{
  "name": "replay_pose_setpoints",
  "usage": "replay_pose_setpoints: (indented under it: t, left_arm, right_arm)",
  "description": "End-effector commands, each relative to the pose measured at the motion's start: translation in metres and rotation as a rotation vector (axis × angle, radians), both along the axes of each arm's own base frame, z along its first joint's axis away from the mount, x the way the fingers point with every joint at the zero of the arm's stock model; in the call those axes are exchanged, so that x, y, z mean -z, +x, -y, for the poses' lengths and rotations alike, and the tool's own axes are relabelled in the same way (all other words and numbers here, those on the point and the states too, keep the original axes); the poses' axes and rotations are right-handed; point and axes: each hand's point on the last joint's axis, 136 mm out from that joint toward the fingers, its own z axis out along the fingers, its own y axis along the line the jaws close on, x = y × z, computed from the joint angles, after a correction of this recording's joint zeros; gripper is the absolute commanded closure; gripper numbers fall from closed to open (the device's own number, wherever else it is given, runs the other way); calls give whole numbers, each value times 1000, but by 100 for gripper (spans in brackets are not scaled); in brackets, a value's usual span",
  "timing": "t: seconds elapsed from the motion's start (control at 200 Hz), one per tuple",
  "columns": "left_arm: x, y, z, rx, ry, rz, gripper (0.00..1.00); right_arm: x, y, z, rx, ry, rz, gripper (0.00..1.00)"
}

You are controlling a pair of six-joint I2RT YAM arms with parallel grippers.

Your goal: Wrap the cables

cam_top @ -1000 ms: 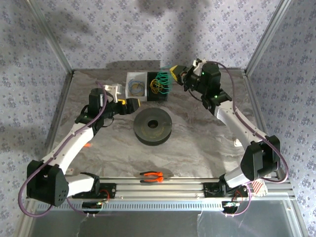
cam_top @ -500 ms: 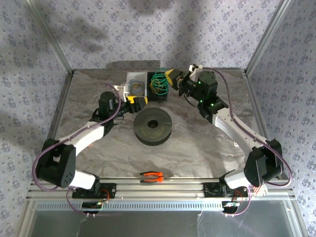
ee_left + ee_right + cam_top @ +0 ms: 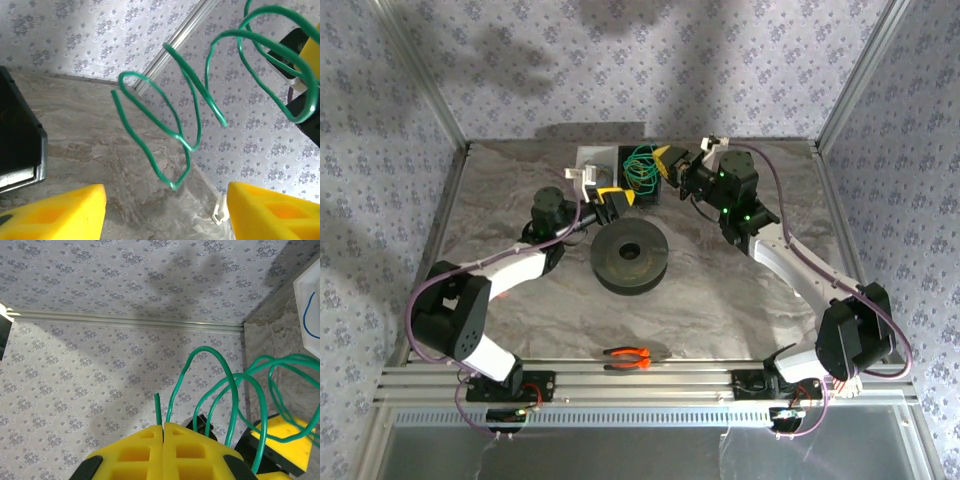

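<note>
The left tool (image 3: pixel 166 196) has its yellow fingers spread wide. A thin bright green coiled cable (image 3: pixel 175 127) hangs in loose loops just ahead of their gap, above the grey marbled worktop (image 3: pixel 90 125). The right tool (image 3: pixel 163 432) has its fingers pressed together, pinching one end of that cable, and the loops arc off to its right.

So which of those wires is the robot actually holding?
The green wire: its end is pinched in the shut right hand, and its loops hang in the air. The blue wire just lies in the white tray.
</note>
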Motion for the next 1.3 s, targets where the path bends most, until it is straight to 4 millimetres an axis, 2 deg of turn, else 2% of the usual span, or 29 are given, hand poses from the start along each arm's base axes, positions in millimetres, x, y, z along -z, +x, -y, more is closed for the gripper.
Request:
replay_pose_setpoints:
  t: [0.0, 0.3, 0.4, 0.68, 0.745, 0.954, 1.024, 1.079, 1.189, 1.294]
  left_arm:
    - [-29, 1, 7, 33, -58, 83, 40]
    - [-32, 7, 11, 40, -88, 70, 51]
    - [-33, 10, 12, 41, -95, 66, 59]
    - [-34, 17, 16, 45, -129, 53, 64]
    - [-36, 17, 17, 51, -135, 54, 70]
    - [-37, 19, 18, 54, -144, 48, 78]
    - [-37, 21, 18, 46, -140, 40, 86]
    - [-35, 23, 19, 42, -127, 21, 89]
    - [-35, 23, 20, 45, -117, 18, 100]
    - [-30, 27, 17, 19, -97, -22, 100]
  right_arm:
    - [-25, -10, 5, 10, 43, 64, 100]
    - [-28, -10, 6, 7, 59, 65, 100]
    - [-31, -11, 5, 3, 62, 71, 100]
    - [-29, -10, 3, 0, 68, 69, 100]
    - [-29, -11, 3, -1, 70, 68, 100]
    - [-30, -11, 4, -2, 74, 72, 100]
    - [-30, -12, 4, -1, 75, 73, 100]
    - [-30, -12, 4, -2, 75, 72, 100]
    - [-29, -12, 5, 0, 73, 71, 100]
    - [-26, -12, 9, 7, 65, 69, 100]
